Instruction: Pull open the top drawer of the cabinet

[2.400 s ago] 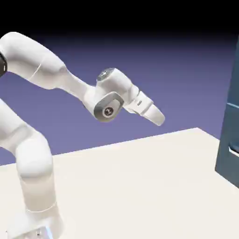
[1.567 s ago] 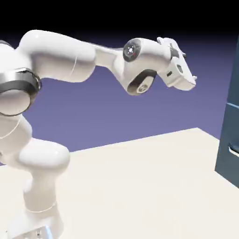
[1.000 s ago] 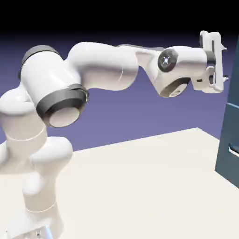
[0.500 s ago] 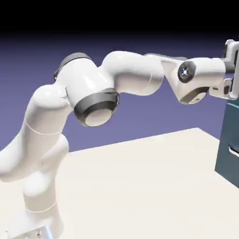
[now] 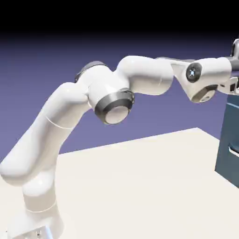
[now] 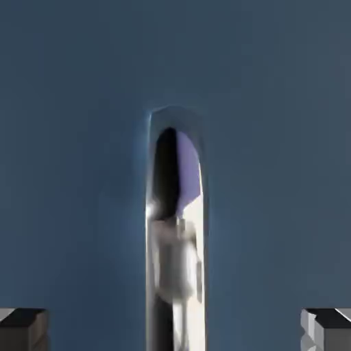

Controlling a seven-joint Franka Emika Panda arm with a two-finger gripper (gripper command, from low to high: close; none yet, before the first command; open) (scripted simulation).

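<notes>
Hand view: the claw (image 6: 175,336) is spread wide, its two small grey fingertips low at the left and right edges, with nothing gripped. Between them, and reaching further up the frame, stands a long, shiny, mirror-like handle (image 6: 195,274) with a rounded end. It is fixed to a flat slate-blue front, which I take to be the top drawer (image 6: 82,171); that front fills the rest of the frame. Whether either fingertip touches it, I cannot tell.

In the exterior view, the white robot arm (image 5: 144,74) rises from the lower left and stretches across to the right edge, where the hand is partly cut off beside the upper part of the dark blue cabinet (image 5: 228,126). Lower on the cabinet is another handle (image 5: 234,151). A pale surface (image 5: 140,186) lies below.

The handle looks rigid and smooth, perhaps slippery, so the best hold is probably across its narrow width, a fingertip on each long side, well in from the rounded end. The drawer should be stiff and not fragile, likely sliding under a steady, straight pull; a skewed one might make it bind or let the pads slip.
</notes>
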